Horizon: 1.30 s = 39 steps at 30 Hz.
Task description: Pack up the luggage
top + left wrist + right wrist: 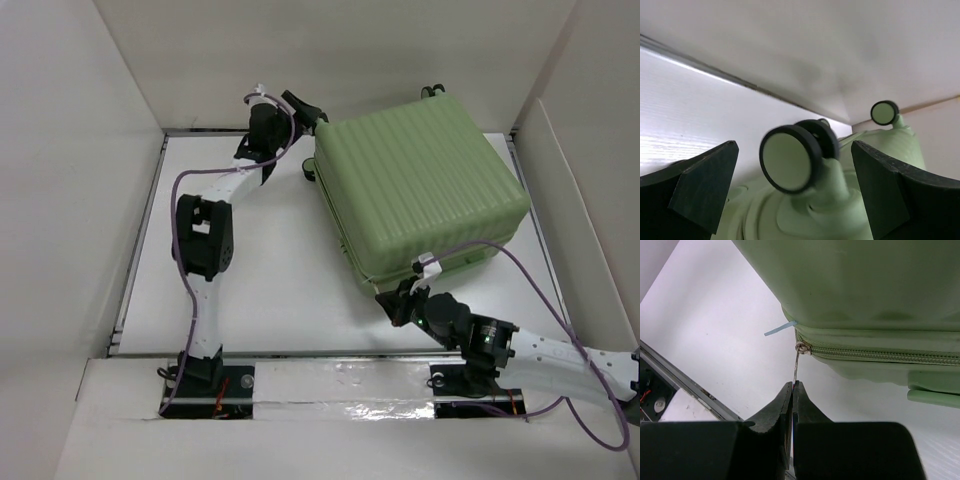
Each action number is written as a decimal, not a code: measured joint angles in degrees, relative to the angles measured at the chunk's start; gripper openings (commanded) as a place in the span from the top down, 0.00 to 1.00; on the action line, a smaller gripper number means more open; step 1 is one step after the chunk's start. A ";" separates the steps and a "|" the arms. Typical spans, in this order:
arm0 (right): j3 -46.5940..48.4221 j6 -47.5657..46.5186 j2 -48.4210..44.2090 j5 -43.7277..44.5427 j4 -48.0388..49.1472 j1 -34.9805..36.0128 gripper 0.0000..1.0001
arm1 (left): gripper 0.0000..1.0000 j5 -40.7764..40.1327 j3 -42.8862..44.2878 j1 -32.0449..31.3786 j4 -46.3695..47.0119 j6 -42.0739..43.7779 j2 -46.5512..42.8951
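Right wrist view: the right gripper (pixel 792 386) is pinched fully closed on the thin zipper pull (pixel 797 365). The pull runs straight ahead of its fingertips to the slider (pixel 801 347) at a corner of the luggage (pixel 865 285). From the slider the meshed zipper track (pixel 880 356) stretches off to the gripper's right, crosswise to the pull. A blue scrap (pixel 781 329) pokes from the seam on its left. Any drag probably has to follow that seam, not the pull's axis. The luggage lies flat and closed on the bench (pixel 270 270). The left gripper (pixel 793 150) is spread wide and holds nothing, with a wheel (pixel 785 159) untouched between its fingers.
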 measured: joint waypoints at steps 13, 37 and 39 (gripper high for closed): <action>-0.48 0.66 -0.48 0.09 0.63 0.04 1.00 | 0.66 8.70 15.80 -0.44 0.15 -10.32 14.36; 2.84 -6.49 -10.45 -21.66 -6.78 -23.23 1.00 | 1.00 -0.15 -52.37 -8.44 25.24 -1.51 -39.08; 1.86 -6.27 -10.47 -23.26 -5.99 -22.53 1.00 | 1.00 -1.25 -59.49 -14.62 25.62 1.22 -41.83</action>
